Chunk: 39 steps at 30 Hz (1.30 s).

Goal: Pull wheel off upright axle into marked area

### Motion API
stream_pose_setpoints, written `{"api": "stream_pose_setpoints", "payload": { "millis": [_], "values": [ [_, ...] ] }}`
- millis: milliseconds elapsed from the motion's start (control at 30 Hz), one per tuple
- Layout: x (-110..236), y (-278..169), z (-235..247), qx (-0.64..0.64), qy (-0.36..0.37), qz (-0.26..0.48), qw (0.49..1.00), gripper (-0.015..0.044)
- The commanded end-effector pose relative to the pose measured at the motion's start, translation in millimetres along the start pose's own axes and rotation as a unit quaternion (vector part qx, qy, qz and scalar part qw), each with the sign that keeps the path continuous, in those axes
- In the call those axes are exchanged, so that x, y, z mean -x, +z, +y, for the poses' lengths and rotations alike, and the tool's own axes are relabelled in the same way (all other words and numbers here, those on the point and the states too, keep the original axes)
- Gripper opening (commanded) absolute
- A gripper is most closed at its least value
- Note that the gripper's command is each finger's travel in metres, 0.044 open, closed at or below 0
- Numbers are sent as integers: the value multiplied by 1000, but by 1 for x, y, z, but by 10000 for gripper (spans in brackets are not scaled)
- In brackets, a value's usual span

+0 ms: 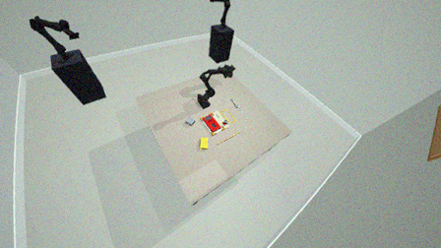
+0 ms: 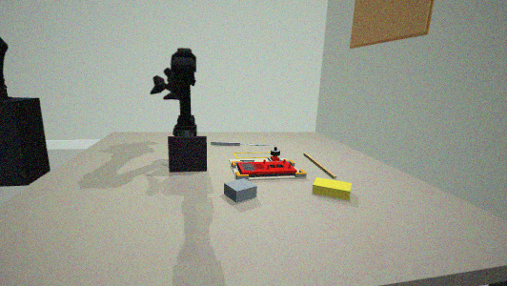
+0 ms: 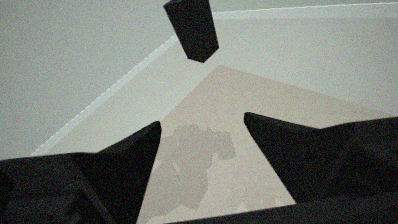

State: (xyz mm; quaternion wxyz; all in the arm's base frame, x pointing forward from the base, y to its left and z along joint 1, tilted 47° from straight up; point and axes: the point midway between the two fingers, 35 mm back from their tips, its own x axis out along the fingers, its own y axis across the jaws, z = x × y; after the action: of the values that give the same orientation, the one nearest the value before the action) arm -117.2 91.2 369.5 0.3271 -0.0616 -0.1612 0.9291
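A small black wheel (image 2: pixel 274 153) sits on the upright axle at the back of the red board (image 2: pixel 265 167) (image 1: pixel 212 122). The marked area is a yellow outline (image 2: pixel 248 153) (image 1: pixel 230 110) on the table just behind the board. My gripper (image 2: pixel 158 86) (image 1: pixel 230 71) (image 3: pixel 203 120) is open and empty. It is raised high above the arm's base, well left of the board and far from the wheel. The wrist view shows the two fingers, bare table and the arm's shadow; the wheel is not in it.
A grey block (image 2: pixel 240 190) (image 1: pixel 190 120) lies in front of the board. A yellow block (image 2: pixel 332 188) (image 1: pixel 205 143) and a wooden stick (image 2: pixel 319 165) (image 1: pixel 229 138) lie to its right. A metal tool (image 2: pixel 233 143) (image 1: pixel 234 104) lies behind. Black boxes (image 1: pixel 77 75) (image 1: pixel 220 42) (image 3: pixel 192 27) stand off the table.
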Motion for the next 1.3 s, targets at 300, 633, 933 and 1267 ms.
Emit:
{"api": "stream_pose_setpoints", "payload": {
  "millis": [300,633,933,1267],
  "values": [
    [-14,-28,-67,-169,-102,81,977,300],
    [8,-83,-157,-400,-255,138,869,300],
    [70,-138,-223,-547,-387,136,730,300],
    [164,-200,-248,-679,-498,95,531,300]
  ]
}}
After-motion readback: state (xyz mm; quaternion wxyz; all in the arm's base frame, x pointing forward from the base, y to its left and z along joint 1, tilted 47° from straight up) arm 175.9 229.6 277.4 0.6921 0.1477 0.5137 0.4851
